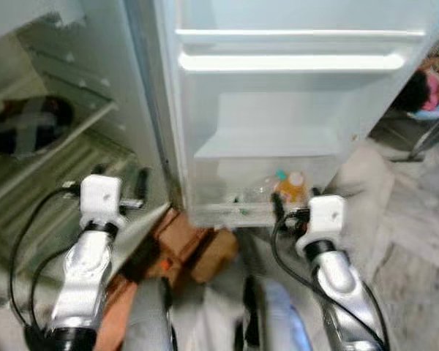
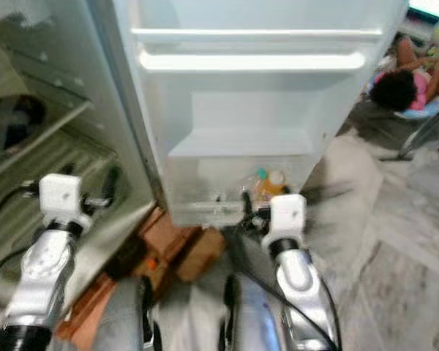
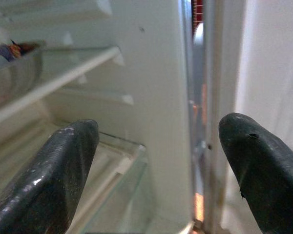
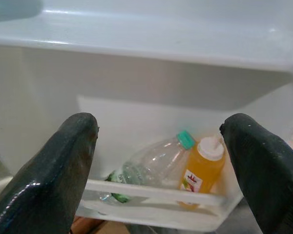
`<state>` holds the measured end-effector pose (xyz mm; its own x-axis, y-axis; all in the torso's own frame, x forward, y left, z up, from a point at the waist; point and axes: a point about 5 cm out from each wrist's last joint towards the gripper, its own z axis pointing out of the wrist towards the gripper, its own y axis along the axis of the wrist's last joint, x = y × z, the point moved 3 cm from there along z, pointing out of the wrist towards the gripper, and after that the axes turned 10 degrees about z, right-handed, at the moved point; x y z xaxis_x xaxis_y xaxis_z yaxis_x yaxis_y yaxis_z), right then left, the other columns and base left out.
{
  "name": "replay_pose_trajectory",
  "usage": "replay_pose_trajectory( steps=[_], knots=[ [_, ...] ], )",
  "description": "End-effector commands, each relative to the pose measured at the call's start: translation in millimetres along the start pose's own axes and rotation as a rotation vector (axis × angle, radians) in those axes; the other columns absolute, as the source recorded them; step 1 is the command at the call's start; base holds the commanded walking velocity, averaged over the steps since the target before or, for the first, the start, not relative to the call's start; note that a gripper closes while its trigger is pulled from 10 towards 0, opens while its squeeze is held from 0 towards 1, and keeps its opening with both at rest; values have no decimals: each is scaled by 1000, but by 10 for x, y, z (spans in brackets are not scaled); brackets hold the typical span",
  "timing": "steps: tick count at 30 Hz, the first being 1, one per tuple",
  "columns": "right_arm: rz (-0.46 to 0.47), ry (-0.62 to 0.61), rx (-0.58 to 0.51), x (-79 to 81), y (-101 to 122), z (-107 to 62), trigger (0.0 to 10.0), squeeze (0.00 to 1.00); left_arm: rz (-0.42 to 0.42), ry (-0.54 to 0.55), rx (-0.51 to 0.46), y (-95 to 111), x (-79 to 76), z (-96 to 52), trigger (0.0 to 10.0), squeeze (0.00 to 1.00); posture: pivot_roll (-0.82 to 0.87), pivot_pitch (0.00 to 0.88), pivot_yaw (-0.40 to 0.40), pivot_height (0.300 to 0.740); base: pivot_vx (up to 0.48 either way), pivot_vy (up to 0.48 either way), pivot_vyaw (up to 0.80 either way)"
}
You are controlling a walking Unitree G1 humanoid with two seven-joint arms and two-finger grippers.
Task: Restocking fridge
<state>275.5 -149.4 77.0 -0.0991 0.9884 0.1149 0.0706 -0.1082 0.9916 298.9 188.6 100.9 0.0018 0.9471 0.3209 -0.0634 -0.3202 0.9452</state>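
On your far left the fridge stood open, its white shelves bare in front and a dark round shape lying on an upper shelf, too blurred for you to name; your left gripper was raised before the compartment, near the hinge edge, its two black fingers spread wide with nothing between them; past it you saw the clear front of a lower drawer. Low between the arms, brown cardboard boxes sat on the floor at the foot of the fridge. Further right the open door faced you, with its white racks one above the other; in the lowest rack a clear plastic bottle with a teal cap leaned tilted, and just beside it on its right an orange juice bottle with a white cap stood upright; whether the two touched you could not tell. Your right gripper hovered in front of that rack, apart from both bottles, fingers parted wide and holding nothing. At the far right edge, beyond the door, a person in pink sat low by the pale tiled floor.
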Motion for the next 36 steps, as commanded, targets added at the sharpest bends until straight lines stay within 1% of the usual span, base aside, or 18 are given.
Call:
replay_pose_trajectory(
  steps=[1,5,8,11,14,15,17,18,21,23,26,27,28,30,31,33,34,36],
  knots=[
    [-2,-30,34,-95,-45,-34,10000,0,-10,-21,8,-9,-79,-22,10000,0,-17,122,-2,614,0,0,0],
    [30,-42,74,-95,-96,-28,10000,0,-9,-24,8,1,-80,-29,10000,0,-13,133,1,614,0,0,0],
    [61,-28,116,-53,-147,6,10000,0,-8,-28,11,10,-68,-42,10000,0,-10,151,5,614,0,0,0],
    [95,-39,160,-36,-202,80,10000,0,2,-33,21,2,-38,-83,10000,0,6,198,12,614,0,0,0],
    [107,-43,171,-31,-206,113,10000,0,6,-36,26,1,-23,-105,10000,0,10,212,14,609,0,0,0],
    [140,-44,170,-22,-186,174,10000,0,18,-40,37,-9,14,-155,10000,0,29,254,19,599,0,0,0],
    [145,-43,169,-22,-175,200,10000,0,24,-42,41,-15,32,-176,10000,0,32,259,18,594,0,0,0],
    [142,-42,168,-22,-164,228,10000,0,34,-40,42,-7,67,-217,10000,0,48,279,18,584,0,0,0],
    [127,-40,173,-27,-175,266,10000,0,37,-39,38,13,91,-228,10000,0,54,285,20,569,0,0,0],
    [125,-32,174,-17,-171,287,10000,0,37,-37,36,29,97,-223,10000,0,65,294,18,569,0,0,0],
    [104,2,183,18,-150,418,10000,0,39,-34,31,96,113,-205,10000,0,78,313,21,569,0,0,0],
    [101,5,184,21,-148,430,10000,0,39,-33,31,100,114,-205,10000,0,78,313,21,569,0,0,0],
    [102,9,181,31,-141,437,10000,0,40,-34,32,115,125,-234,10000,0,87,327,22,569,0,0,0],
    [99,19,166,35,-112,493,10000,0,43,-39,36,130,135,-266,10000,0,93,335,25,554,0,0,0],
    [99,19,166,35,-112,493,10000,0,43,-39,36,130,135,-266,10000,0,93,335,25,554,0,0,0],
    [80,18,150,14,-74,564,10000,0,45,-40,42,131,145,-272,10000,0,100,339,29,534,0,0,0],
    [80,18,150,14,-74,564,10000,0,45,-40,42,131,145,-272,10000,0,100,339,29,534,0,0,0],
    [64,30,118,17,-23,613,10000,0,45,-40,48,145,148,-273,10000,0,98,341,32,514,0,0,0]
  ],
)
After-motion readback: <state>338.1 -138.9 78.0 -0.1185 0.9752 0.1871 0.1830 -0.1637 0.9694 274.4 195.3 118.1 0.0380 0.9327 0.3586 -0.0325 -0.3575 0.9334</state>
